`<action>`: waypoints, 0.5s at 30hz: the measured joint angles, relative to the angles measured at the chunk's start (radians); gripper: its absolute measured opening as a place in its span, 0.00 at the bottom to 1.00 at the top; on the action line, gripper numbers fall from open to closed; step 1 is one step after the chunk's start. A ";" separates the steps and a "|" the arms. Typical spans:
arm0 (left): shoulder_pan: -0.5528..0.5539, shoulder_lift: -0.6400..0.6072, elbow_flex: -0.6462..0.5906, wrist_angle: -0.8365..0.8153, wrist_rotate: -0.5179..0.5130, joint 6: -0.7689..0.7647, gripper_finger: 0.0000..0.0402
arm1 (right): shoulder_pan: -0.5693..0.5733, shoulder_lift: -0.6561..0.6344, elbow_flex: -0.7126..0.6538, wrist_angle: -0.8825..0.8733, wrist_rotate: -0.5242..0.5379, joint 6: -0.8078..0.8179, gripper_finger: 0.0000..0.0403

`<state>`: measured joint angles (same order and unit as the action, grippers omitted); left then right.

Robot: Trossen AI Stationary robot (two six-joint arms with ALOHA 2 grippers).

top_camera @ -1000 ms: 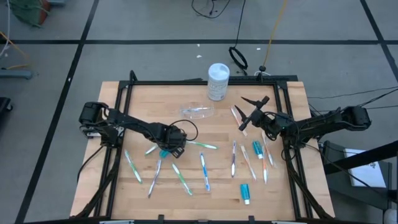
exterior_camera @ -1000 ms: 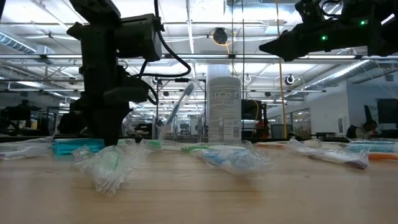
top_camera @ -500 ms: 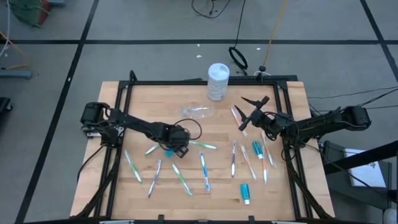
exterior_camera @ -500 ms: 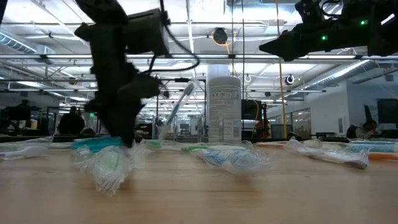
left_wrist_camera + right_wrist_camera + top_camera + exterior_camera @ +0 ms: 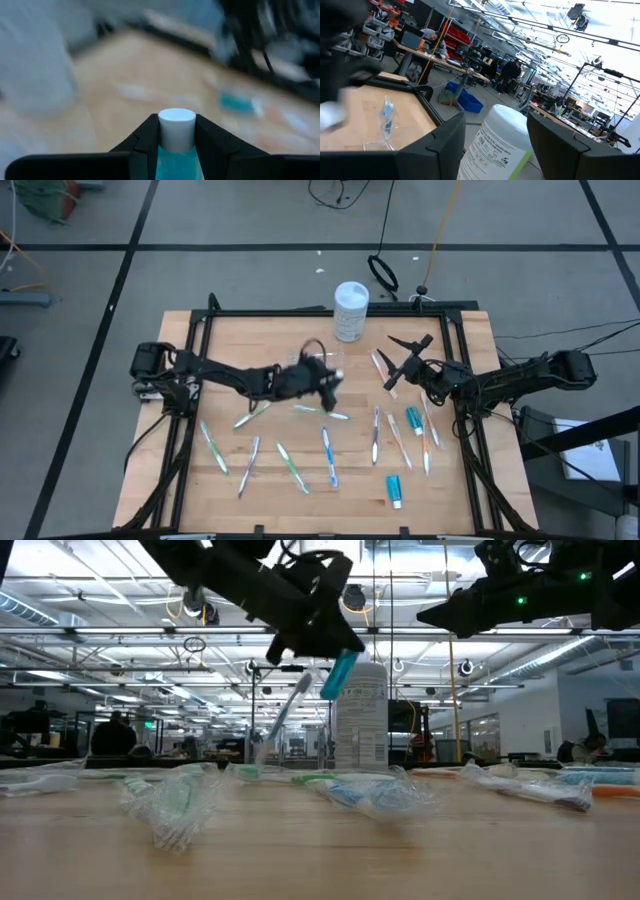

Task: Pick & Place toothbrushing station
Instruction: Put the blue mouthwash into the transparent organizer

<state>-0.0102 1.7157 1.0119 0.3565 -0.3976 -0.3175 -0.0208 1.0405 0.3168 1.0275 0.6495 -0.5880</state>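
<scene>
My left gripper is shut on a teal toothpaste tube with a white cap, well above the table; the low view shows the tube too. It hovers beside the clear plastic toothbrushing station, which rests on the table in front of the white tub. The right wrist view shows the station with a blue thing in it. My right gripper is open and empty, above the table's right part. My left gripper pinches the teal tube between its two fingers, on the tube's body just behind the white cap. The cap sticks out past the fingertips. The tube is lifted clear of the table and hangs tilted below the gripper in the low view.
Several wrapped toothbrushes lie across the near half of the table. Two more teal tubes lie at the right. The white tub stands at the far edge. Black frame rails border the table.
My left gripper has risen from the tabletop with the teal tube and gone toward the far and right, to beside the clear station. The tube, which lay on the table, now hangs clear and tilted. My right arm has kept still.
</scene>
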 joint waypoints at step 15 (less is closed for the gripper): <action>0.161 0.000 0.000 -0.029 -0.275 0.115 0.25 | 0.000 0.000 0.000 0.000 0.000 0.000 0.52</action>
<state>0.1505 1.7157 1.0119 0.3275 -0.6724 -0.2020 -0.0208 1.0405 0.3168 1.0275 0.6495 -0.5880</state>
